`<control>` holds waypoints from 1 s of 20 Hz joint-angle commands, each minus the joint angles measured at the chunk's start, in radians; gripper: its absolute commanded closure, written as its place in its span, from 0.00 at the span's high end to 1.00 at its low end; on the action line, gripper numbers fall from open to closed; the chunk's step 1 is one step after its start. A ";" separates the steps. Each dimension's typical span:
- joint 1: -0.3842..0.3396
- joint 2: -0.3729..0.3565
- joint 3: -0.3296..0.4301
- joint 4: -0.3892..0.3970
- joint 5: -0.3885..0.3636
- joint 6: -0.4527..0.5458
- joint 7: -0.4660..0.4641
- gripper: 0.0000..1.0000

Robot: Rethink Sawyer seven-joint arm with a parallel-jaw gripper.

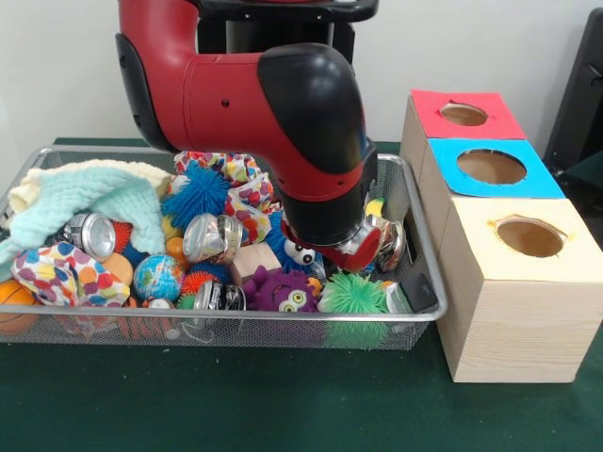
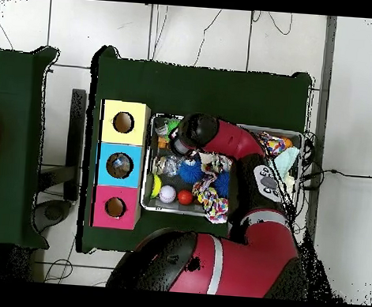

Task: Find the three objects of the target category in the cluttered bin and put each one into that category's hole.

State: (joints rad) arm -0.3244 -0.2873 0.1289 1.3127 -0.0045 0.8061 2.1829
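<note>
Front view: arm (image 1: pixel 283 122) comes down into the bin (image 1: pixel 419 282), wrist low over the right part of the clutter. Gripper (image 1: pixel 353 247) buried among toys, fingers not readable. Crushed silver can (image 1: pixel 388 243) just to its right. Green spiky ball (image 1: pixel 353 294) right below it, purple monster toy (image 1: pixel 281 292) below-left. Another can (image 1: pixel 212 237) and blue spiky ball (image 1: pixel 196 193) further left; pale green cloth (image 1: pixel 94 202) far left. Wooden boxes w/ red (image 1: pixel 466 114), blue (image 1: pixel 490 168), yellow (image 1: pixel 528 235) tops stand right of it, outside the bin.
</note>
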 commanded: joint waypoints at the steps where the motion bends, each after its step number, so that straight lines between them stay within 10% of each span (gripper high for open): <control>1: 0.020 0.255 0.055 0.008 -0.124 -0.195 -0.083 1.00; 20: 0.033 0.157 0.054 0.095 -0.092 -0.159 -0.026 1.00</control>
State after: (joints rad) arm -0.3220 -0.2904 0.1283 1.3160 -0.0074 0.8046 2.1829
